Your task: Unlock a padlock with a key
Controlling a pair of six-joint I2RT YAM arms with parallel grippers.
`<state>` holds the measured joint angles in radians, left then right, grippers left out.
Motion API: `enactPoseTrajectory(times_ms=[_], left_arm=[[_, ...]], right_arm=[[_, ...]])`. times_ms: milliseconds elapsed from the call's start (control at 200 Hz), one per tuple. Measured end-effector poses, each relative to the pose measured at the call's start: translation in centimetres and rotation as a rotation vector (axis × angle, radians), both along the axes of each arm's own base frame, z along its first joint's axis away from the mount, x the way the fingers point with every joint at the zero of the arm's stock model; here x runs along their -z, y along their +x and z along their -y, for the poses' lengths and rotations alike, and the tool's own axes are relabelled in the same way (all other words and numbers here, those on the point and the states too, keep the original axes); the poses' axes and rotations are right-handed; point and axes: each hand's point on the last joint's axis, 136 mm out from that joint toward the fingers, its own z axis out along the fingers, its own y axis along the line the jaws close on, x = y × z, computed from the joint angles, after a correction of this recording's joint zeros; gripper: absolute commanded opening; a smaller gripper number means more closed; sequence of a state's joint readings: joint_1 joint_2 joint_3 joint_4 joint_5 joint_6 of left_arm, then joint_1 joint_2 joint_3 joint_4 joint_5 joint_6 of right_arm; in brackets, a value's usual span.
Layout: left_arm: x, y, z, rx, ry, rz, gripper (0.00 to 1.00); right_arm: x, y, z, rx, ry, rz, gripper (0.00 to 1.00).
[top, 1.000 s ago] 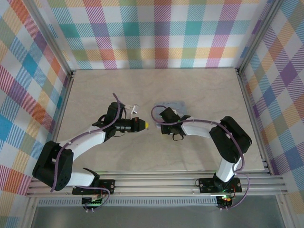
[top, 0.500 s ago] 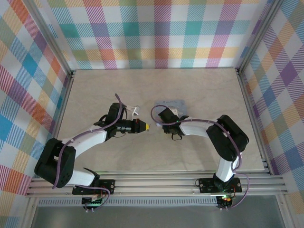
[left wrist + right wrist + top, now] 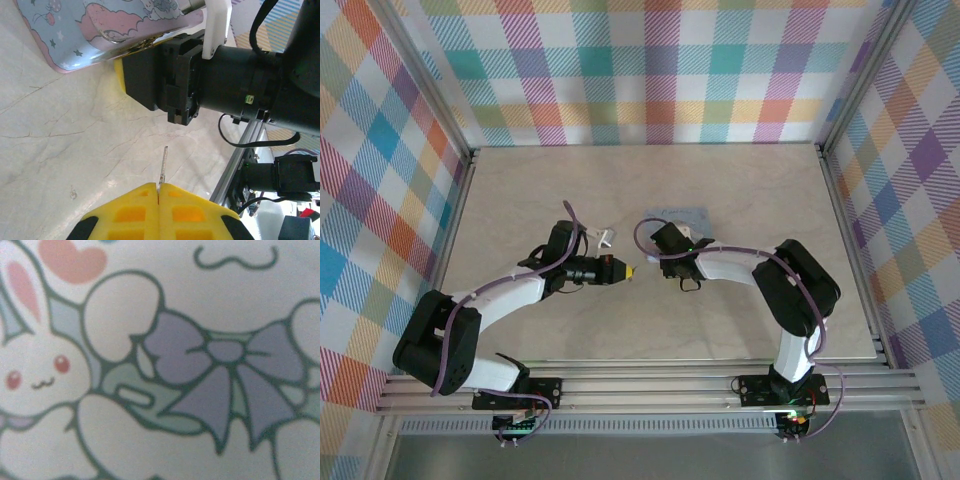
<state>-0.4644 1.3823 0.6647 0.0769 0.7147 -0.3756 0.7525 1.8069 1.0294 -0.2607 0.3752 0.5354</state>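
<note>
Both arms elbow out, forearms turned inward, wrists almost nose to nose.
Left gripper [image 3: 629, 268] level, yellow fingers [image 3: 135, 212] pressed together, pinching the key [image 3: 162, 165]; right gripper [image 3: 656, 259] faces it, finger state unreadable.

Bare table [image 3: 620, 190] all round; box [image 3: 100, 30] and right hand [image 3: 121, 75] close ahead of key [image 3: 162, 165]

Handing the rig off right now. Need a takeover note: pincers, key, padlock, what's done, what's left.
Left pincer: shut on the thin greyish metal key, blade pointing at the right pincer, tip short of it.
Right pincer: at the edge of the pale blue cartoon-printed box; open or shut, cannot tell.
Padlock: cannot place it from these views.
Done: key in grasp and aimed.
Left: find the keyhole, insert, turn, free the shackle.
</note>
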Motion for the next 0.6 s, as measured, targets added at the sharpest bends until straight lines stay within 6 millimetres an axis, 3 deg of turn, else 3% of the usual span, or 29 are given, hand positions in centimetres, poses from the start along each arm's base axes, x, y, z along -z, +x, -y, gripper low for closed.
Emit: enactPoseTrajectory(times_ms=[165,370,600], left_arm=[[-0.3,-0.9,0.0,0.014,0.001,0.068,0.00],[-0.1,-1.3,0.8,0.031,0.014,0.177,0.00],[0.4,-1.4,1.6,0.026,0.040,0.305,0.00]], right_arm=[[-1.1,-1.0,-1.1,-0.013,0.046,-0.086,0.02],[-3.3,-2.3,-3.0,-0.016,0.130,-0.216,0.00],[-6.1,-2.8,-3.5,0.019,0.199,-0.313,0.00]])
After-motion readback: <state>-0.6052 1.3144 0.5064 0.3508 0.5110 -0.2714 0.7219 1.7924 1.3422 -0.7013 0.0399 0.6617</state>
